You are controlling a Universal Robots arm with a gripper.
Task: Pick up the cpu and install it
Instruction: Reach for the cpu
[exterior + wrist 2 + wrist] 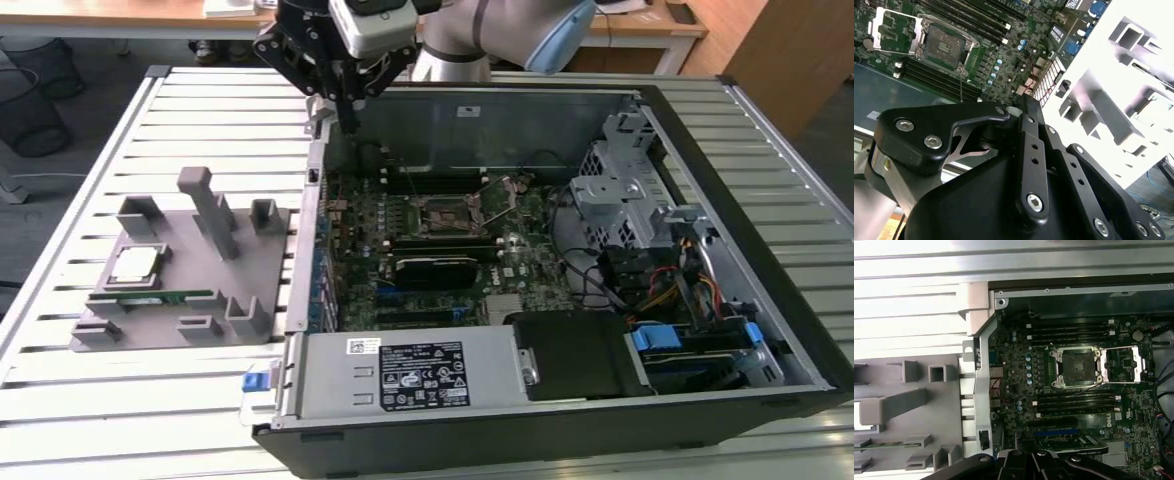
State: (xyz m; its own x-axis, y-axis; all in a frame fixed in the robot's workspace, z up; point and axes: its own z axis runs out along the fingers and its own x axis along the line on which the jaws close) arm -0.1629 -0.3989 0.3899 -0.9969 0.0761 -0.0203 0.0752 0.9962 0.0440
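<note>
Cpu (134,264) is a flat, silvery, pale-edged square

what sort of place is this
Probably a robotics lab or workshop set up for PC assembly: an open computer case lies on a slatted metal table, a grey fixture beside it holds the cpu, and a robot arm stands over the case.

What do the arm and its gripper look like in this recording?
The arm is silver-grey and tubular, with a light blue joint cap. The gripper is matte black, built of angular linked plates fastened with silver screws. A pale grey box sits at the wrist.
</note>
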